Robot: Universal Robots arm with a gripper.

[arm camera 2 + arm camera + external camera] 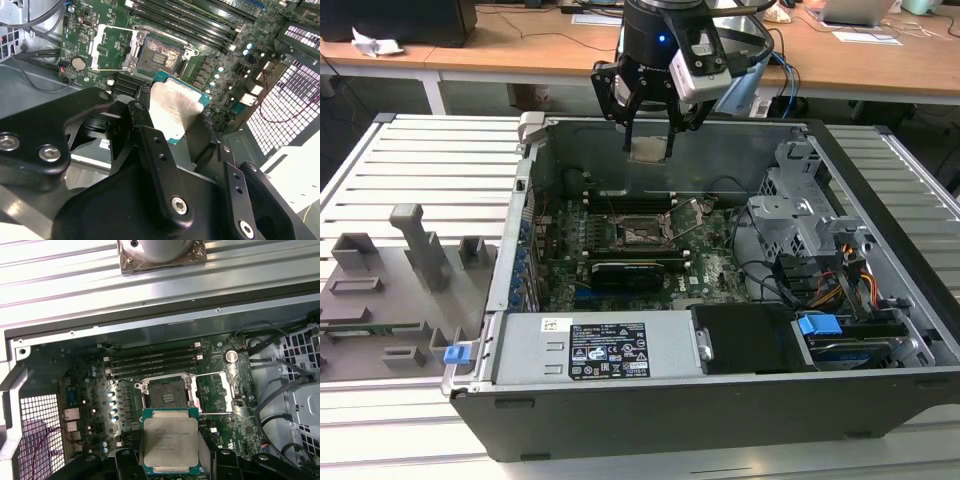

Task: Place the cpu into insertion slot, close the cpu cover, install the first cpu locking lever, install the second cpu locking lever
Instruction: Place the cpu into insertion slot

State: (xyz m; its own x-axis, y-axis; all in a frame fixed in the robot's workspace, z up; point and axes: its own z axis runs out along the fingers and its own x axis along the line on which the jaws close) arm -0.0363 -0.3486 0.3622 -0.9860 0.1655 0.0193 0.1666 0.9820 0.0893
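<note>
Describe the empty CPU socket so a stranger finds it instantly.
Inside the open black computer case, find the green circuit board. Beside its long black memory slots sits the square dark insertion slot with a metal rim, bare inside, its silver-grey metal frame cover flipped open alongside.

The arm's wrist (660, 40) points straight down, with the gripper (651, 146) hanging in the air below it. Its two black fingers (629, 125) press in on opposite edges of the cpu (650, 151), holding it level.
</note>
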